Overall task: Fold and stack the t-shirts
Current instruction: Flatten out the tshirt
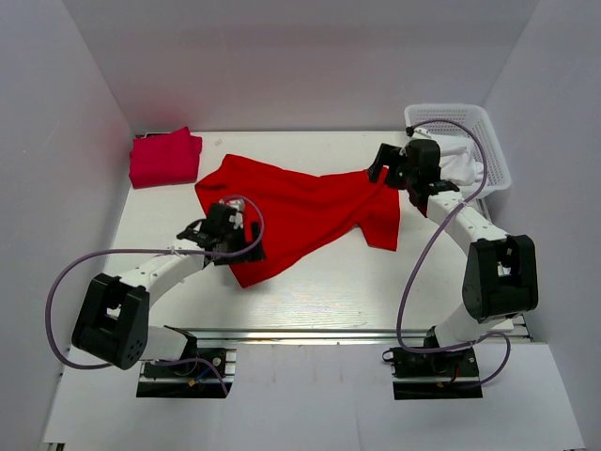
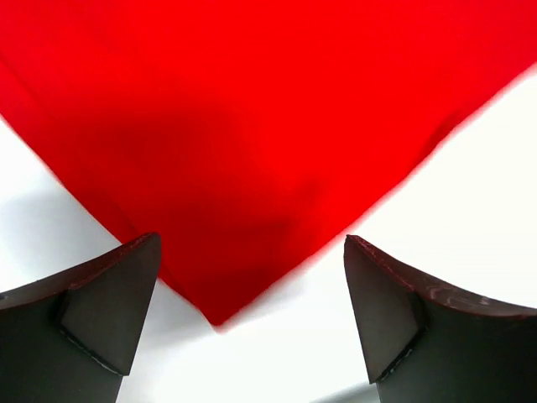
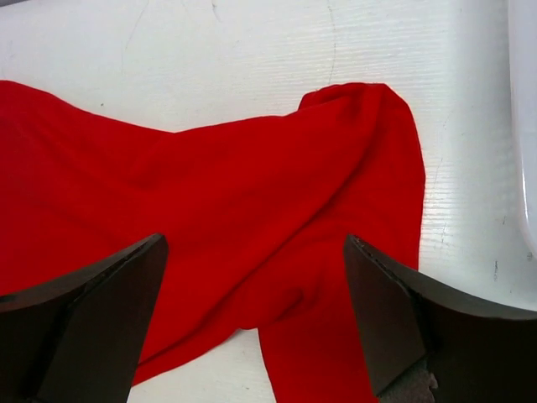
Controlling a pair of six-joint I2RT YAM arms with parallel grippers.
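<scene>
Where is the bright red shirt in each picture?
Top external: the bright red shirt lies spread across the middle of the white table.
Left wrist: it fills the top, one corner pointing down.
Right wrist: it covers the left and middle.
Shared landmark: the white table around it.

- The spread t-shirt (image 1: 300, 211) lies mid-table (image 1: 319, 291).
- The folded t-shirt (image 1: 165, 157) lies behind it and to its left, apart from it.
- The basket (image 1: 496, 150) stands behind it and to its right, with a cloth (image 1: 462, 169) inside.
- The left gripper (image 2: 252, 243) is over its near-left corner, and the right gripper (image 3: 253, 239) is over its far-right end.
</scene>
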